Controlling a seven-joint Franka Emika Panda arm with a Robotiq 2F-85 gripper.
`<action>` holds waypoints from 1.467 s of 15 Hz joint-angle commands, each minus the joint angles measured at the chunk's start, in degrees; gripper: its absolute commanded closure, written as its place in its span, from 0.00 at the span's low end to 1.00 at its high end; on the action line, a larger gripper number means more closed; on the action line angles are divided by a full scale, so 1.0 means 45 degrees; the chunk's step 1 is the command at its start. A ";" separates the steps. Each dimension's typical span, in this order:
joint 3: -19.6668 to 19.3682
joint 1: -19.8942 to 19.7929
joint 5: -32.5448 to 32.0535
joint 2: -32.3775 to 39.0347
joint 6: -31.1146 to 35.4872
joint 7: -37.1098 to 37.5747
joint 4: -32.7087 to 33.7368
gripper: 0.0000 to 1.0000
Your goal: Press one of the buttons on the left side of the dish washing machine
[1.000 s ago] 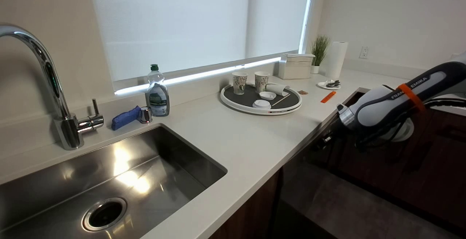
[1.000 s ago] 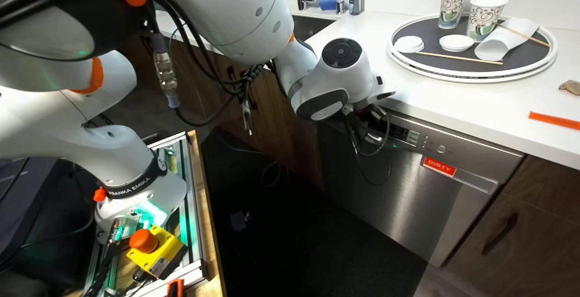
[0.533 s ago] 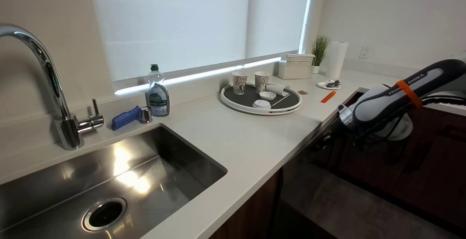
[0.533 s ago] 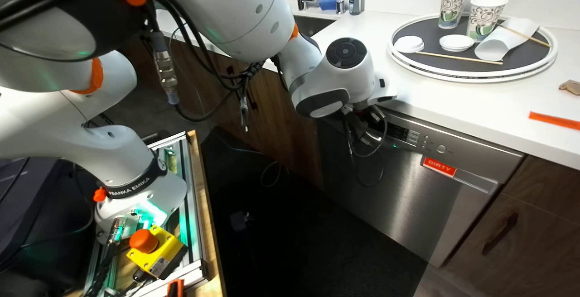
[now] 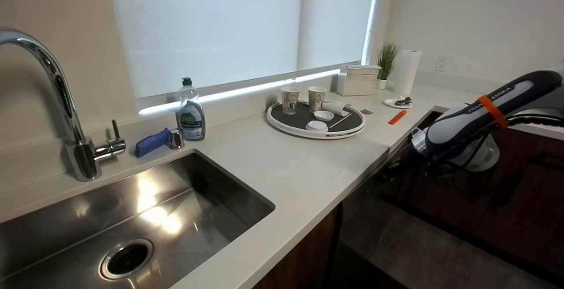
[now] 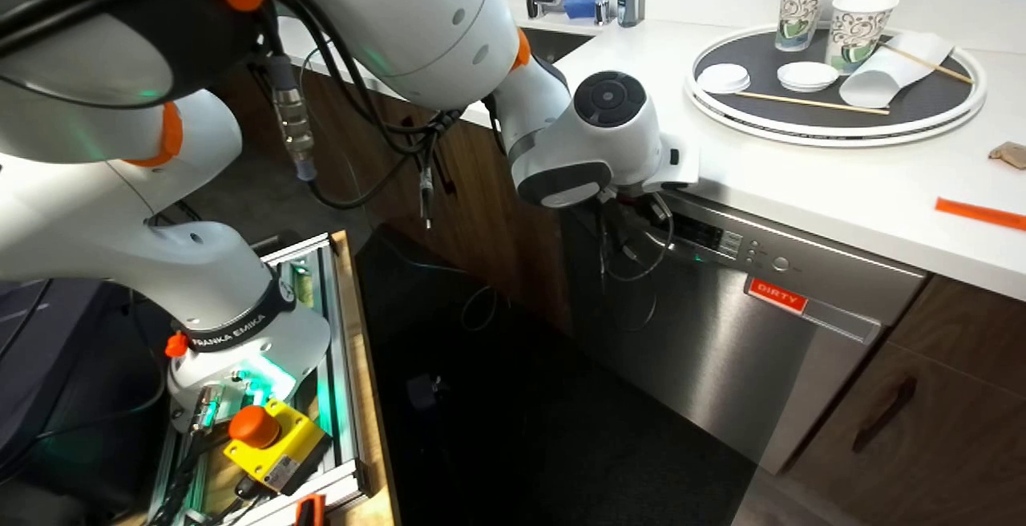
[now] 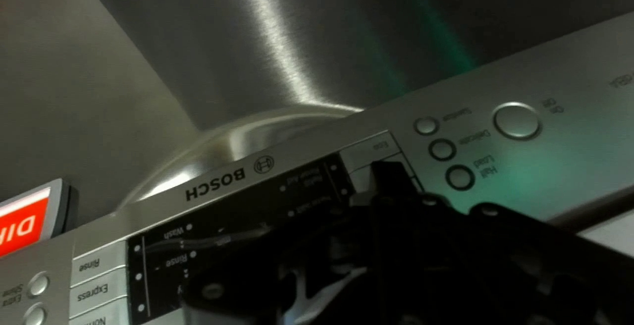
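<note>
The dish washing machine [image 6: 705, 349] has a glossy grey front with a control panel under the counter. In the wrist view, which stands upside down, its panel [image 7: 579, 132] shows the On/Off button [image 7: 516, 121] and the small Sanitize [image 7: 426, 125], Delicate [image 7: 442, 149] and Half Load [image 7: 459, 177] buttons. My gripper [image 7: 389, 179] looks shut and holds nothing visible. Its dark tip covers part of the program keys below Eco [image 7: 369, 151], beside Half Load; I cannot tell whether it touches. The gripper also shows in both exterior views [image 5: 390, 173] [image 6: 629, 229], mostly hidden by the wrist.
The white counter edge [image 6: 809, 225] overhangs the panel close to my wrist. A round tray [image 6: 842, 137] with cups and lids stands on the counter. A red DIRTY sign [image 6: 776, 295] is on the machine's front. A sink [image 5: 194, 218] lies along the counter.
My arm has tilted slightly. In an exterior view, the gripper has turned a little, its cable has moved a little left and the gripper is more hidden behind the wrist. Nothing else has moved.
</note>
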 commanded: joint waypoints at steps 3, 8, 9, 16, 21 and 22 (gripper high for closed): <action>0.0419 0.0211 0.0182 0.0695 0.1753 0.0864 0.0264 1.00; 0.0358 0.0213 -0.0112 0.0777 0.2242 0.1248 0.0125 1.00; 0.0308 0.0248 -0.0152 0.0734 0.2263 0.1282 0.0101 1.00; -0.0942 0.1246 -0.0869 -0.0496 0.1305 0.0842 -0.0100 1.00; -0.2007 0.2170 -0.1464 -0.1251 0.0904 0.0549 -0.0259 1.00; -0.2251 0.2411 -0.1550 -0.1442 0.0791 0.0486 -0.0300 1.00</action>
